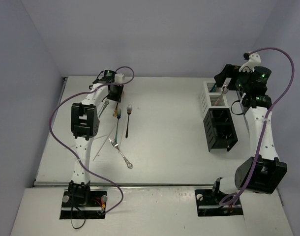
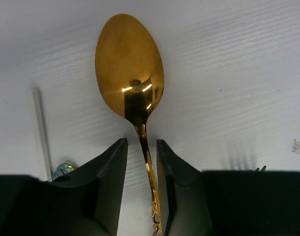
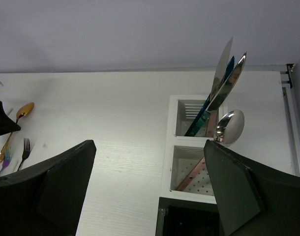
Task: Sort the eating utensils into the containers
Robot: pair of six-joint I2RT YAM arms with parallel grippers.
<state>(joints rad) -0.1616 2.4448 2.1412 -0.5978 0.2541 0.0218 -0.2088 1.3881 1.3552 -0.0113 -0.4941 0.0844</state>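
While ajar, end effector (image 2: 141,142) astride spoon (image 2: 129,69)

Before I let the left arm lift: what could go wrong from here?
The left fingers flank the gold spoon at its slim handle near the bowl; the heavy end could swing or slip. The stick lies close by and may get nudged. In the white box, knives and a silver spoon lean out, easy to catch.
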